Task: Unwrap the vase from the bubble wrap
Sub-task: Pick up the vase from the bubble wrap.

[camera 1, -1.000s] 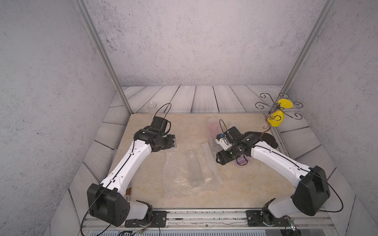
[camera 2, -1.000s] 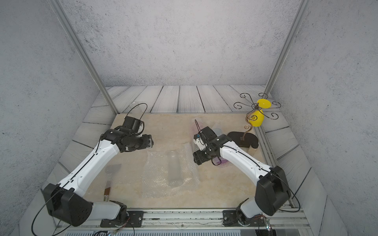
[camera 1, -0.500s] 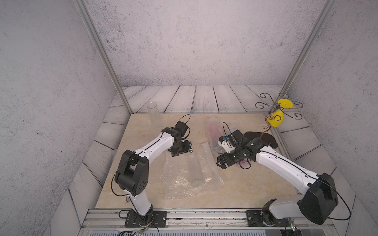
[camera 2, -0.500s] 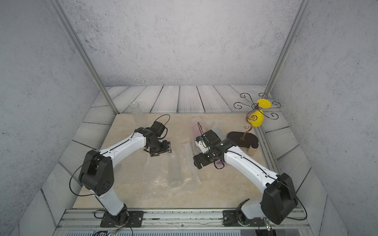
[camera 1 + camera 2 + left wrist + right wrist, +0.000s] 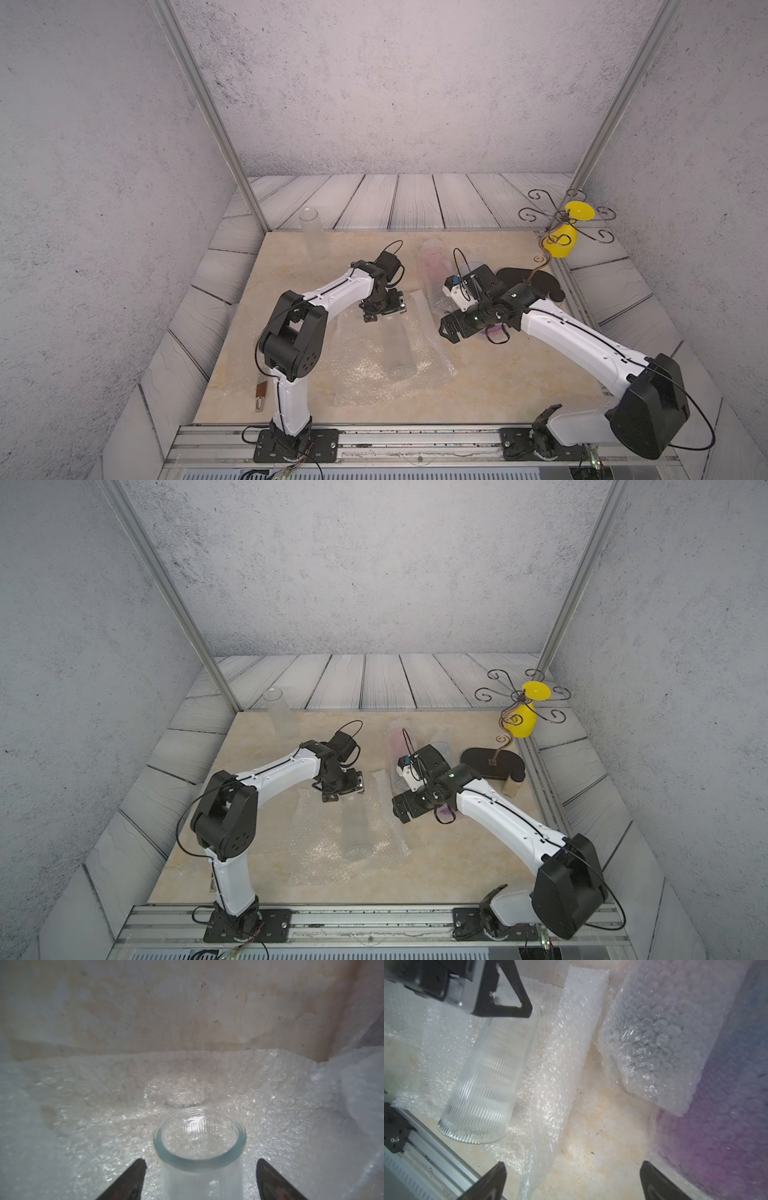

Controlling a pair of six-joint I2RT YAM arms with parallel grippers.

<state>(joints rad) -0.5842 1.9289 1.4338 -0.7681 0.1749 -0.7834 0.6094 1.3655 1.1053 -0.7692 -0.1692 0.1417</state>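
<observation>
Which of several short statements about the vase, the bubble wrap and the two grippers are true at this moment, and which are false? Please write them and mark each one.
1. The ribbed glass vase lies on its side on the flat bubble wrap sheet. True.
2. The left gripper is shut on the vase. False: its jaws stand open on either side of the vase's rim, with gaps.
3. The right gripper holds something. False: it is open and empty above the bare table.
4. A clear vessel stands upright at the mat's far corner. True.
5. The purple item beside the right gripper is bare. False: it is wrapped.
</observation>
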